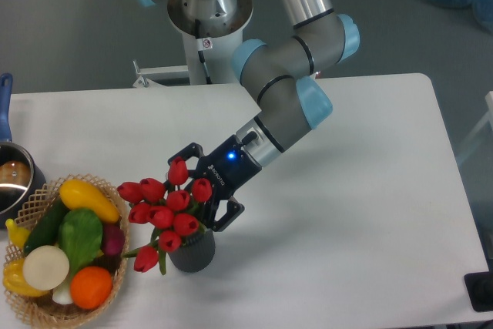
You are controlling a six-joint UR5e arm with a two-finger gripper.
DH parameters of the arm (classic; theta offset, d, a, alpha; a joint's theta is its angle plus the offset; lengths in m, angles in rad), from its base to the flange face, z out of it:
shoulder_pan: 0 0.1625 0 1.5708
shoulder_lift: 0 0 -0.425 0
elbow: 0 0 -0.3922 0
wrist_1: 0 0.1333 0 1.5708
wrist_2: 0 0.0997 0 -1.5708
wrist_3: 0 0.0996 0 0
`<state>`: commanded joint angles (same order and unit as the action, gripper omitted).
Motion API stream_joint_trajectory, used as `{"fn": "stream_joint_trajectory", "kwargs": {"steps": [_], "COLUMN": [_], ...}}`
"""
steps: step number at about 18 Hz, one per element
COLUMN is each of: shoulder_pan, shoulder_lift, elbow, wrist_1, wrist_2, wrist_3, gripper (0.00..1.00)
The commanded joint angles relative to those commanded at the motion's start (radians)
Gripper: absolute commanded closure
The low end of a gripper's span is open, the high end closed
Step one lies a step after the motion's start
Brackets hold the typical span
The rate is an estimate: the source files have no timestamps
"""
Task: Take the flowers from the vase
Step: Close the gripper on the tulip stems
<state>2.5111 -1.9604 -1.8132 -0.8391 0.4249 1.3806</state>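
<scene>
The flowers (163, 213) are a bunch of red tulips with green leaves, standing in the small dark grey ribbed vase (192, 253) near the table's front, right of the basket. The bunch leans left and is wider than the vase. My gripper (197, 193) reaches in from the upper right, behind the blooms. Its jaws are spread, one black finger (183, 155) at the upper side of the tulips and the other finger (226, 216) at the right side above the vase's rim. The fingertips are partly hidden by the blooms. The flowers sit in the vase.
A wicker basket (38, 307) of colourful vegetables stands at the front left, almost touching the tulips. A steel pot (11, 182) with a blue handle sits at the left edge. The white table (354, 213) extends to the right. The arm's base stands behind the table.
</scene>
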Motion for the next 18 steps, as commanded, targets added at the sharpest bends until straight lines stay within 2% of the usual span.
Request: {"fn": "stream_joint_trajectory", "kwargs": {"steps": [1, 5, 7, 13, 18], "shoulder_pan": [0.000, 0.003, 0.003, 0.006, 0.012], "shoulder_lift": [-0.002, 0.000, 0.000, 0.000, -0.002], "elbow": [0.000, 0.003, 0.003, 0.006, 0.008], "wrist_1": [0.000, 0.000, 0.000, 0.000, -0.002], "wrist_2": [0.000, -0.002, -0.008, -0.011, -0.025], "wrist_3": [0.000, 0.002, 0.000, -0.002, -0.006], "gripper": [0.34, 0.43, 0.58, 0.66, 0.66]}}
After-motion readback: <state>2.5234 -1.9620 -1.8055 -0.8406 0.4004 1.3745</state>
